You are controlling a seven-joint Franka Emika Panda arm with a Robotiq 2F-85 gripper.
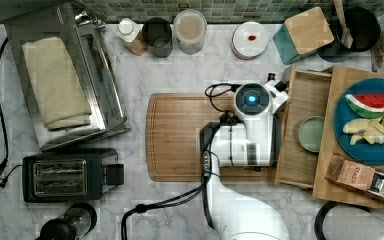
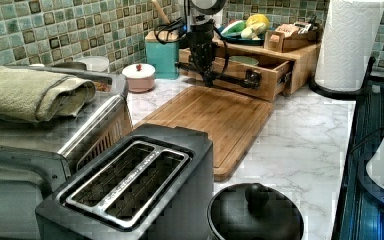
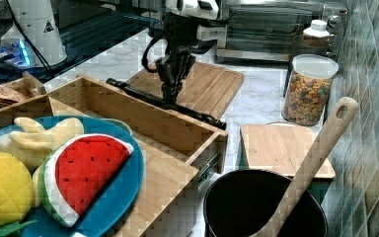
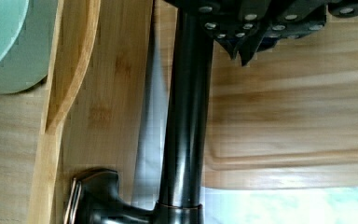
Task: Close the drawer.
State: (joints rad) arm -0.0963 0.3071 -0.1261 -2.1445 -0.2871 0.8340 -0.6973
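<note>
Drawer (image 1: 304,95) of light wood stands pulled out from a wooden box (image 1: 352,192) on a marble counter (image 1: 175,210), at the top view's right. Inside it lies a pale green bowl (image 1: 310,133). On the box top sit a blue plate (image 1: 375,152) with toy fruit, including a watermelon slice (image 1: 370,102), and a box of tea bags (image 1: 362,177).

The white Franka arm (image 1: 245,150) reaches over a wooden cutting board (image 1: 180,137) that lies just beside the drawer front. From above, the arm's body hides the handle. The left view shows what the top view cannot: the gripper (image 2: 207,77) hangs down onto the long black bar handle (image 2: 235,80) on the drawer's front. The right view shows the same meeting from the drawer's far side, with dark fingers (image 3: 170,74) coming down at the bar near its middle. In the wrist view the handle (image 4: 186,107) runs close past the fingertips, with the drawer wall and bowl edge to one side and the cutting board to the other. Whether the jaws are closed around the bar or simply beside it, I cannot tell.

The top view's left holds a toaster oven (image 1: 87,75) with a folded towel (image 1: 55,82) on top, and a black toaster (image 1: 62,175). A paper towel roll (image 2: 347,42) stands beside the box in the left view.
</note>
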